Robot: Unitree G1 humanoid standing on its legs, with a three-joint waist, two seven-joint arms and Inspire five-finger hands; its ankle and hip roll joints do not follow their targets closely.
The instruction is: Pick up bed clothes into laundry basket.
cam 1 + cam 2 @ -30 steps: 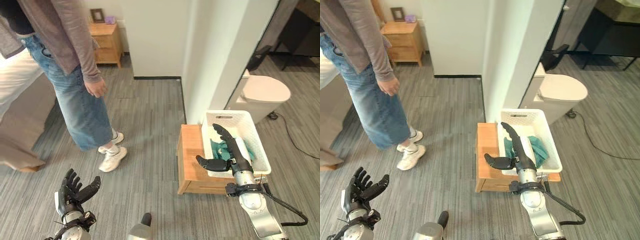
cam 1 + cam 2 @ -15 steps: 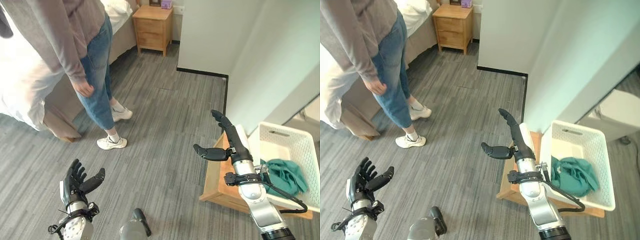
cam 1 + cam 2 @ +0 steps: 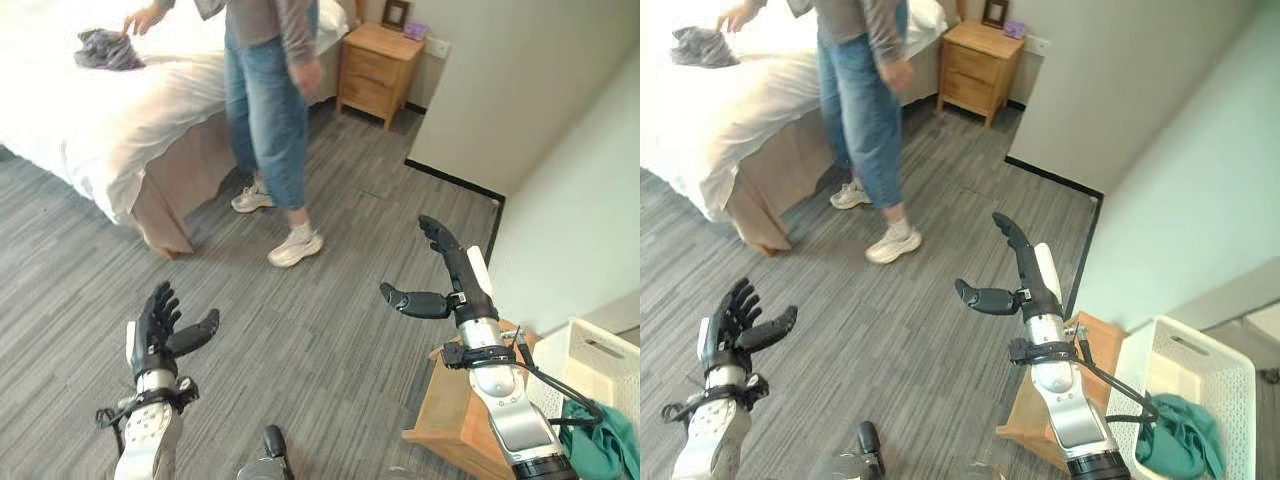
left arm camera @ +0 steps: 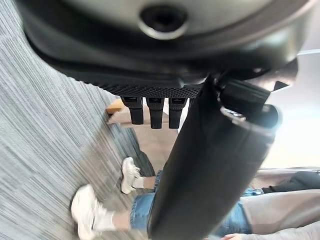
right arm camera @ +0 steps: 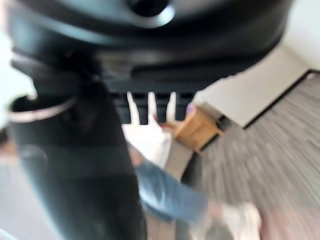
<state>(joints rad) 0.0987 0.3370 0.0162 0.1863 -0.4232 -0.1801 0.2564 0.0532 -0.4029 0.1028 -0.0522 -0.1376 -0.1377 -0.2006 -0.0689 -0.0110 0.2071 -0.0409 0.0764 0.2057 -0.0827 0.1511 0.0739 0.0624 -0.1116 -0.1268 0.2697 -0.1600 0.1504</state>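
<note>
A dark grey garment (image 3: 108,49) lies bunched on the white bed (image 3: 120,120) at the far left, with a person's hand touching it. The white laundry basket (image 3: 1200,385) stands at the lower right on a low wooden stand (image 3: 455,420) and holds a teal cloth (image 3: 1180,435). My right hand (image 3: 440,275) is raised in mid-air over the floor, fingers straight and thumb spread, holding nothing. My left hand (image 3: 160,330) is at the lower left, fingers spread and empty.
A person (image 3: 275,90) in jeans and white shoes stands between me and the bed, leaning over it. A wooden nightstand (image 3: 382,70) sits by the far wall. A white wall corner (image 3: 520,130) rises to the right. Grey plank floor (image 3: 330,310) lies open ahead.
The camera has swung left: the bed has come into view and the basket has slid to the lower right edge. The person has stepped to the bed and reached for the grey garment. Both hands stay open.
</note>
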